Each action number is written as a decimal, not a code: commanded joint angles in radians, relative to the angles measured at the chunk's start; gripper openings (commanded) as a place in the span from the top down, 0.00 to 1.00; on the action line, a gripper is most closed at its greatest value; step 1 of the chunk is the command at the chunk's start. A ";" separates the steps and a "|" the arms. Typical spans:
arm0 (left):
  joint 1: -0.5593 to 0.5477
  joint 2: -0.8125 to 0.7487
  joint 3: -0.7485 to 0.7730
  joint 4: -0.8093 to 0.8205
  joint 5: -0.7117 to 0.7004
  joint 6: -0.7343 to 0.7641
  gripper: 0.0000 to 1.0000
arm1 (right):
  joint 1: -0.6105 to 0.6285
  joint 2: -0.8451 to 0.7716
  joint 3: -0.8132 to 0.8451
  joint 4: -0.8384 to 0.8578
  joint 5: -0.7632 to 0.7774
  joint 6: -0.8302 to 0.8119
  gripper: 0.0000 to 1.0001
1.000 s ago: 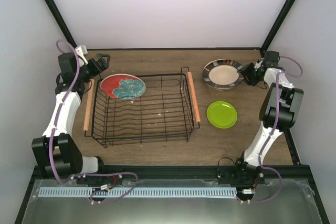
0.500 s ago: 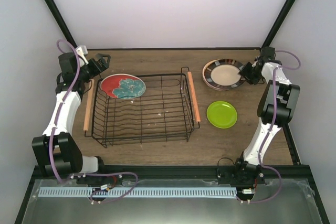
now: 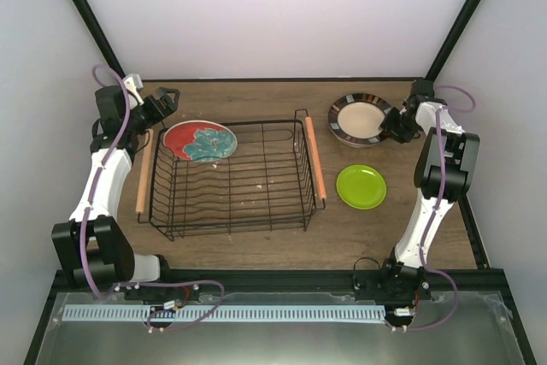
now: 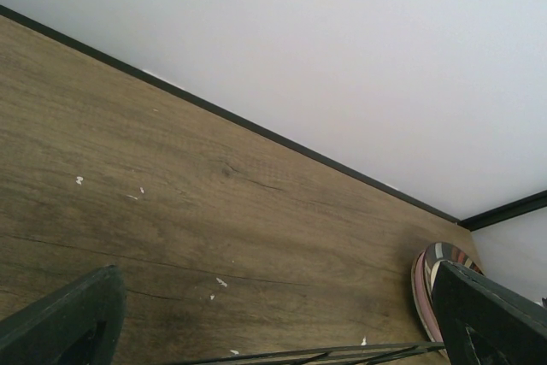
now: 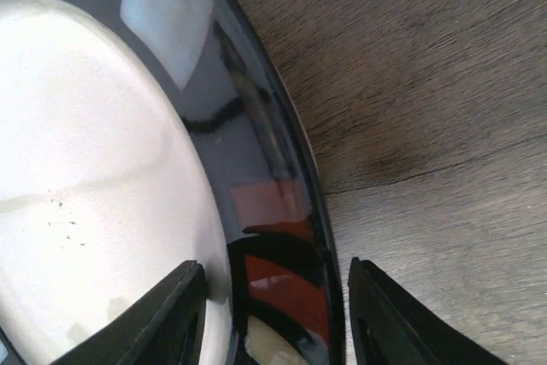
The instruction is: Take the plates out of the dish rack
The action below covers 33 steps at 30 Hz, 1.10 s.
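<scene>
The beige plate with a brown rim (image 3: 359, 119) lies on the table at the far right. My right gripper (image 3: 394, 123) is open, its fingers astride that plate's right rim (image 5: 291, 237), one over the inside and one outside on the wood. The red plate with teal flowers (image 3: 201, 141) leans in the far left corner of the black wire dish rack (image 3: 256, 211). The small lime green plate (image 3: 361, 186) lies flat to the right of the rack. My left gripper (image 3: 165, 100) is open and empty beyond the rack's far left corner. Another plate shows beneath the beige plate.
The rack's wooden rod handles (image 3: 314, 158) run along its left and right sides. The back wall and black frame posts stand close behind both grippers. In the left wrist view, a rack wire (image 4: 342, 353) crosses the bottom and the beige plate's edge (image 4: 424, 284) shows at the right.
My right gripper has lowered onto the beige plate's rim, and the right forearm has swung more upright. The plate has shifted slightly left. The left arm has not moved.
</scene>
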 commanded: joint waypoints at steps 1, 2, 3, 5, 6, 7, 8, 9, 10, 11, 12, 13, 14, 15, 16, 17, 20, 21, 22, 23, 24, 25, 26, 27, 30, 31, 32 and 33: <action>-0.003 -0.009 0.015 0.022 0.013 -0.003 0.00 | 0.000 -0.016 0.013 -0.031 0.078 -0.020 0.51; -0.004 -0.009 0.015 0.022 0.013 -0.003 0.00 | 0.000 -0.018 0.013 -0.032 0.084 -0.021 0.50; -0.003 -0.008 0.015 0.022 0.013 -0.003 0.00 | 0.000 -0.022 0.012 -0.033 0.089 -0.021 0.49; -0.003 -0.006 0.013 0.022 0.013 -0.002 0.00 | 0.000 -0.031 0.012 -0.031 0.096 -0.018 0.47; -0.003 -0.008 0.012 0.023 0.013 -0.004 0.00 | 0.000 -0.037 0.011 -0.030 0.097 -0.017 0.47; -0.003 -0.007 0.012 0.024 0.014 -0.003 0.00 | 0.000 -0.046 0.011 -0.027 0.097 -0.015 0.46; -0.003 -0.006 0.011 0.024 0.014 -0.003 0.00 | 0.000 -0.053 0.014 -0.027 0.096 -0.016 0.46; -0.003 -0.008 0.010 0.024 0.014 -0.003 0.00 | 0.000 -0.064 0.020 -0.028 0.092 -0.015 0.46; -0.004 -0.009 0.010 0.024 0.013 -0.001 0.00 | 0.001 -0.074 0.024 -0.026 0.087 -0.014 0.46; -0.003 -0.009 0.011 0.024 0.013 -0.003 0.00 | 0.000 -0.089 0.030 -0.025 0.083 -0.013 0.46; -0.002 -0.009 0.011 0.025 0.013 -0.002 0.00 | -0.003 -0.107 0.036 -0.025 0.077 -0.010 0.45; -0.003 -0.009 0.011 0.025 0.013 -0.003 0.00 | -0.008 -0.124 0.043 -0.025 0.072 -0.007 0.45; -0.003 -0.008 0.010 0.025 0.013 -0.003 0.00 | -0.014 -0.142 0.049 -0.023 0.062 -0.004 0.45; -0.003 -0.009 0.010 0.026 0.013 -0.003 0.00 | -0.020 -0.158 0.052 -0.018 0.050 -0.002 0.45; -0.003 -0.010 0.008 0.027 0.013 -0.003 0.00 | -0.024 -0.170 0.060 -0.015 0.036 -0.002 0.45; -0.003 -0.009 0.009 0.027 0.013 -0.003 0.00 | -0.029 -0.180 0.072 -0.018 0.020 -0.001 0.44; -0.003 -0.005 0.010 0.028 0.016 -0.006 0.00 | -0.030 -0.226 0.121 -0.003 -0.053 -0.004 0.43; -0.003 -0.004 0.011 0.028 0.016 -0.006 0.00 | -0.022 -0.250 0.137 0.021 -0.113 -0.007 0.43; -0.003 -0.003 0.012 0.028 0.016 -0.006 0.00 | 0.001 -0.276 0.153 0.055 -0.149 -0.017 0.43; -0.003 -0.002 0.012 0.027 0.016 -0.005 0.00 | 0.038 -0.295 0.177 0.088 -0.179 -0.046 0.43; -0.004 0.000 0.012 0.027 0.017 -0.005 0.00 | 0.091 -0.308 0.210 0.106 -0.189 -0.091 0.43; -0.004 0.002 0.013 0.027 0.018 -0.004 0.00 | 0.160 -0.310 0.254 0.112 -0.192 -0.160 0.43; -0.004 0.005 0.012 0.026 0.018 -0.005 0.00 | 0.226 -0.306 0.294 0.111 -0.191 -0.236 0.43; -0.004 0.007 0.014 0.027 0.019 -0.005 0.00 | 0.298 -0.300 0.322 0.112 -0.187 -0.320 0.43; -0.004 0.010 0.020 0.027 0.020 -0.004 0.00 | 0.454 -0.302 0.286 0.193 -0.225 -0.452 0.42; -0.004 0.009 0.023 0.025 0.020 -0.003 0.00 | 0.497 -0.312 0.242 0.244 -0.243 -0.492 0.42; -0.004 0.007 0.026 0.023 0.019 -0.002 0.00 | 0.542 -0.326 0.192 0.305 -0.269 -0.528 0.42; -0.004 0.005 0.029 0.020 0.019 0.001 0.00 | 0.581 -0.334 0.143 0.361 -0.302 -0.570 0.42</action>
